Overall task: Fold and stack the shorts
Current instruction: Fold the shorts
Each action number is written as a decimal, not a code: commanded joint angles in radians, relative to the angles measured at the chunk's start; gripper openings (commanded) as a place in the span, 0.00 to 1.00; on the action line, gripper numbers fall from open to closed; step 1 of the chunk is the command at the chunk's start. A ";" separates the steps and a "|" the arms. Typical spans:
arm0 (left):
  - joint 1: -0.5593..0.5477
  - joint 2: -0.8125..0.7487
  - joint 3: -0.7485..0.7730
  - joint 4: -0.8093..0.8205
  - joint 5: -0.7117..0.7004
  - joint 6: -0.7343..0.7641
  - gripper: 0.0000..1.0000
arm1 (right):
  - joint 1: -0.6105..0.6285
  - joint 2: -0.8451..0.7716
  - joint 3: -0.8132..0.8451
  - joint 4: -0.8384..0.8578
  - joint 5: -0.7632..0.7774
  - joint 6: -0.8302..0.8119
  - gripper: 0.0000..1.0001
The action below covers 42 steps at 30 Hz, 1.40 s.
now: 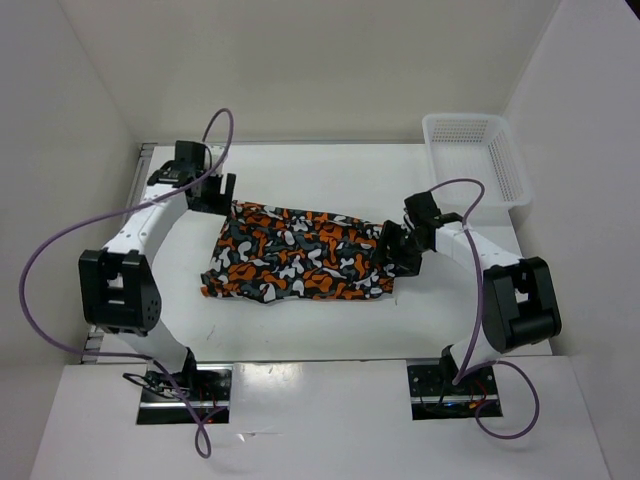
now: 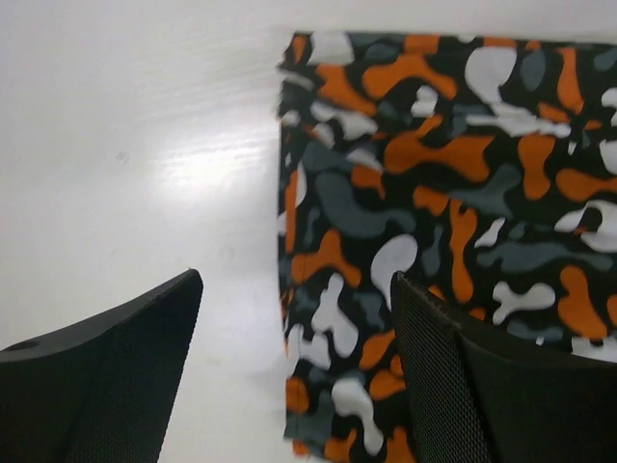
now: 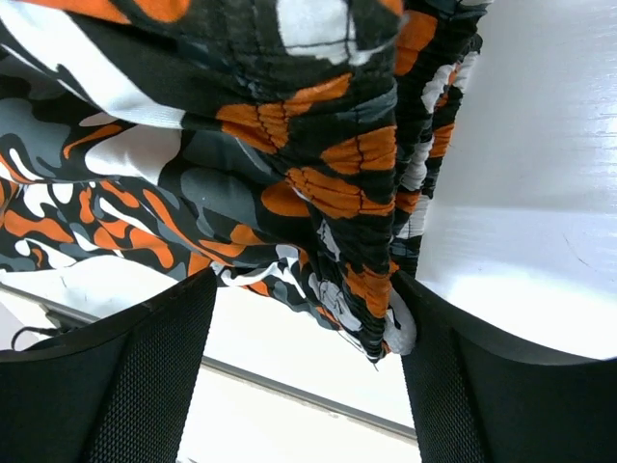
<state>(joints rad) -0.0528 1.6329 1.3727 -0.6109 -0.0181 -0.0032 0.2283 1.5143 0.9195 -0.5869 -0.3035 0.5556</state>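
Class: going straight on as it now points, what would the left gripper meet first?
Probably the edge of the shorts: the open left gripper straddles it, half over bare table. Depth is unclear.

Shorts (image 1: 300, 255): soft printed cloth. Tabletop (image 1: 300, 330): smooth, glossy. Basket (image 1: 508, 165): plastic mesh. Left tool (image 2: 299, 278) pads (image 2: 439, 386): black, fine-textured.

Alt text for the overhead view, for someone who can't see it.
Camouflage-print shorts lie spread on a white table, the left gripper at their far-left corner, the right gripper at their right end. A white basket sits far right.
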 commanded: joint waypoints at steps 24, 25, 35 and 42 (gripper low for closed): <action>-0.055 0.475 0.186 0.369 -0.006 0.003 0.52 | -0.018 0.078 -0.125 0.130 -0.071 0.090 0.30; -0.055 0.488 0.196 0.369 -0.017 0.003 0.49 | -0.018 0.087 -0.125 0.130 -0.091 0.090 0.24; 0.028 0.720 0.543 0.153 -0.079 0.003 0.61 | -0.037 0.191 -0.024 0.001 -0.270 -0.097 0.20; 0.037 0.322 0.281 0.132 0.099 0.003 0.89 | -0.037 0.031 0.175 -0.218 -0.191 -0.233 0.89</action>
<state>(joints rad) -0.0051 2.1693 1.7050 -0.4507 -0.0044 -0.0025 0.1970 1.6657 0.9607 -0.6765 -0.5385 0.4183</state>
